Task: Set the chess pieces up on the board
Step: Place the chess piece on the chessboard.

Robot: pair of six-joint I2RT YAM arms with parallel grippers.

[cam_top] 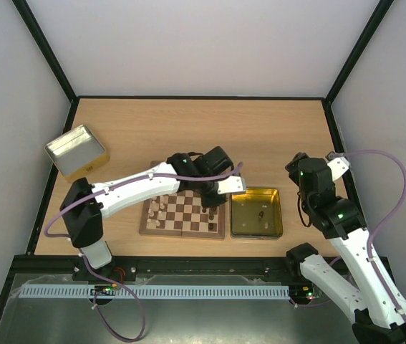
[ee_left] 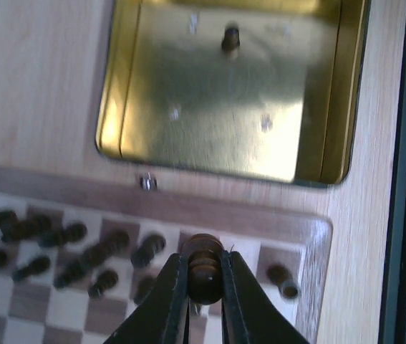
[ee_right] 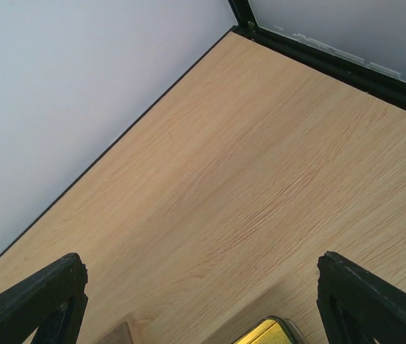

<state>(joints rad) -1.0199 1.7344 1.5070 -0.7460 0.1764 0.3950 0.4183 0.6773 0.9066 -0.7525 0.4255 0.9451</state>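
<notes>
Your right pincer (ee_right: 201,261) hangs with its two black fingers (ee_right: 34,301) spread wide, one at each lower corner. Between them you see light-wood surface (ee_right: 245,179) running up to a pale wall (ee_right: 66,86) on the left and a black frame (ee_right: 331,61) at top right (a yellow tin's (ee_right: 267,333) corner just peeks in at the bottom edge).

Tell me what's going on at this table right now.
The left hand is shut on a dark brown turned wooden chess piece, holding it above the small checkered wooden chessboard near the corner beside the yellow-gold rectangular tin. Other dark pieces already sit on that end of the board, cream ones on the opposite end, and one dark piece is in the tin. The right hand hangs open and empty over the light wooden tabletop.
</notes>
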